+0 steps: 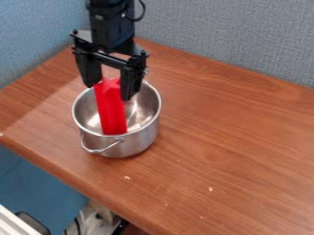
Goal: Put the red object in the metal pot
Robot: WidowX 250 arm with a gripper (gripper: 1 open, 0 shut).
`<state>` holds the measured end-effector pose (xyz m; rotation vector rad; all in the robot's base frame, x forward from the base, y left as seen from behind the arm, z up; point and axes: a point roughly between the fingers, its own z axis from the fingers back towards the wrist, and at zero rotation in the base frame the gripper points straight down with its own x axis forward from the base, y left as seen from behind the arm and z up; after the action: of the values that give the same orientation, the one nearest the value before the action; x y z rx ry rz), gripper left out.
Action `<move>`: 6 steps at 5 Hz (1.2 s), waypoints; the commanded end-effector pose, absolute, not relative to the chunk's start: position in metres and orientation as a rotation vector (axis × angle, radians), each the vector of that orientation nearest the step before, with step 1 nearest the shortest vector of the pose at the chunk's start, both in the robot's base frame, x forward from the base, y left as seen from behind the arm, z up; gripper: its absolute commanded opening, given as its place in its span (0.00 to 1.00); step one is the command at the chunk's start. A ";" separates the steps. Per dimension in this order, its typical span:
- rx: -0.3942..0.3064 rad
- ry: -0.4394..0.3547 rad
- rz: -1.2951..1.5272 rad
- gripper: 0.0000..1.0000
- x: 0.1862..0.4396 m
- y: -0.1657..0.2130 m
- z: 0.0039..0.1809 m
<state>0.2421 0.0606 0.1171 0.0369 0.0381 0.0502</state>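
Observation:
The red object (112, 110), a long red block, stands on end inside the metal pot (140, 136) and leans against its far wall, its top sticking above the rim. My gripper (109, 86) hangs straight over the pot and is open. Its two black fingers (81, 73) straddle the block's top with a gap on each side, and nothing is gripped. The pot's thin wire handle (98, 147) lies against its front wall.
The pot sits on a brown wooden table (221, 138) near its left front edge (50, 161). A blue-grey wall (245, 37) stands behind the table. Beyond the front edge the floor drops away.

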 end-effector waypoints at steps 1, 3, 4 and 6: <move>0.052 -0.024 0.089 0.00 0.251 0.064 0.126; 0.053 -0.005 0.074 1.00 0.243 0.069 0.112; 0.057 -0.005 0.032 1.00 0.242 0.074 0.115; 0.060 -0.004 -0.008 1.00 0.244 0.080 0.125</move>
<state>0.2399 0.0735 0.1134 0.0415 0.0384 -0.0224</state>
